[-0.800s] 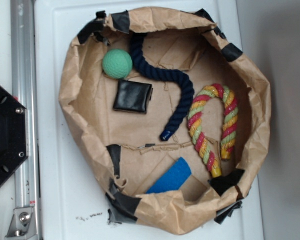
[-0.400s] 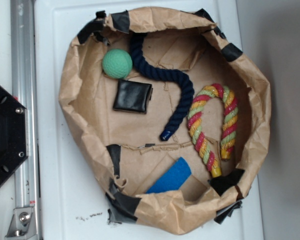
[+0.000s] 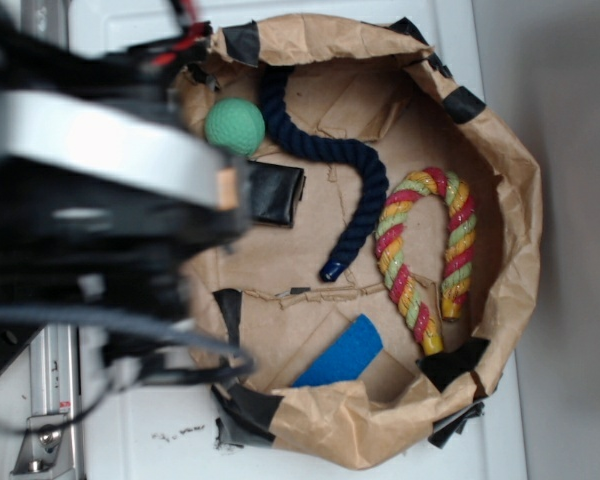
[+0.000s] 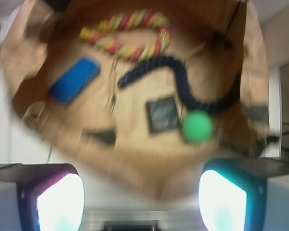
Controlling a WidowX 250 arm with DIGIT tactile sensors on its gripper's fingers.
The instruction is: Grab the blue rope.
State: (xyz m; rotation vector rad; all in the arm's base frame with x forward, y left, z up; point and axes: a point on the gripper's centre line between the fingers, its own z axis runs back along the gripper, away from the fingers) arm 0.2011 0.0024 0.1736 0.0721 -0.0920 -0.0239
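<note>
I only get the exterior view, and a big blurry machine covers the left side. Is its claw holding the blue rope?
Observer: No. The wrist view shows the gripper open, with nothing between its fingers.
Operator: Where is the rope from there?
Observer: The blue rope lies ahead of the gripper, inside the bag, untouched.
Operator: What is the black thing half hidden for me?
Observer: A black square, seen whole from the wrist, right beside the green ball.

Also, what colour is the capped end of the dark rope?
The blue rope is dark navy; its capped end is a shinier, brighter blue, clearest in the exterior view.
</note>
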